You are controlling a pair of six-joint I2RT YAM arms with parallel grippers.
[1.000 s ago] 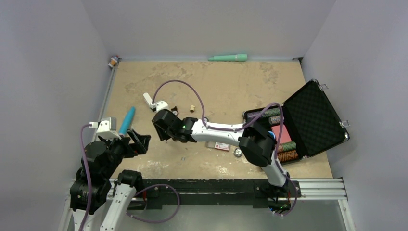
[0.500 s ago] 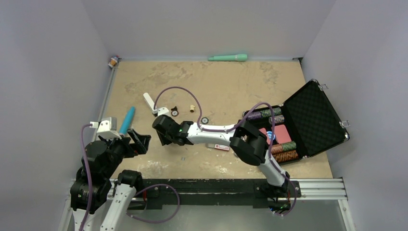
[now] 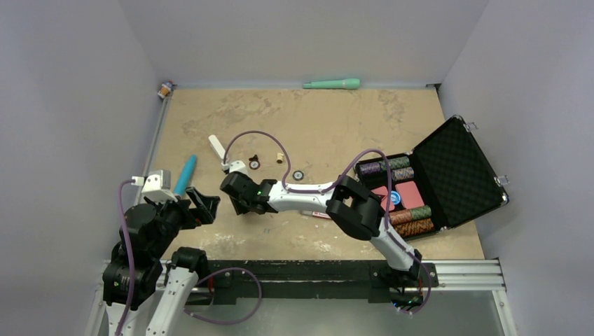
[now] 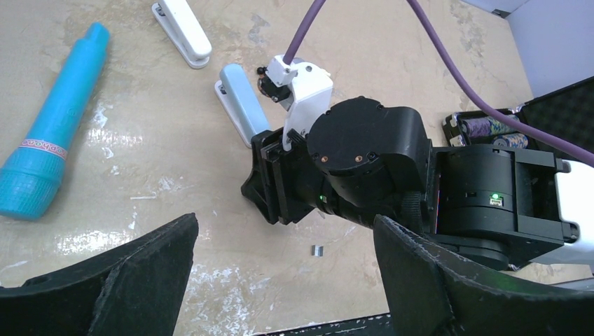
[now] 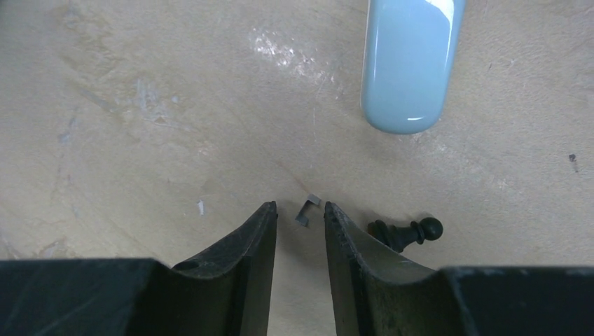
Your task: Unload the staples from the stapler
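Observation:
Two staplers lie on the table. The white stapler [image 3: 218, 147] [image 4: 182, 31] is clear of the arms. The light blue stapler [image 4: 242, 112] [image 5: 410, 63] lies just beyond my right gripper [image 3: 235, 194]. In the right wrist view a tiny bent silvery staples strip [image 5: 306, 208] lies on the table at the tips of my right gripper [image 5: 300, 210], whose jaws stand a narrow gap apart and do not clamp it. A small staples piece [image 4: 317, 250] also lies on the table near the right wrist. My left gripper [image 4: 287, 280] [image 3: 203, 206] is wide open and empty.
A bright blue marker [image 3: 185, 173] [image 4: 52, 157] lies at the left and a teal pen [image 3: 331, 84] at the back wall. An open black case [image 3: 455, 168] of chips stands at the right. A small black pawn-like piece [image 5: 406, 232] lies beside the right finger. A red-labelled box [image 3: 319, 213] lies under the right arm.
My right gripper has lowered toward the table. The left arm has not moved.

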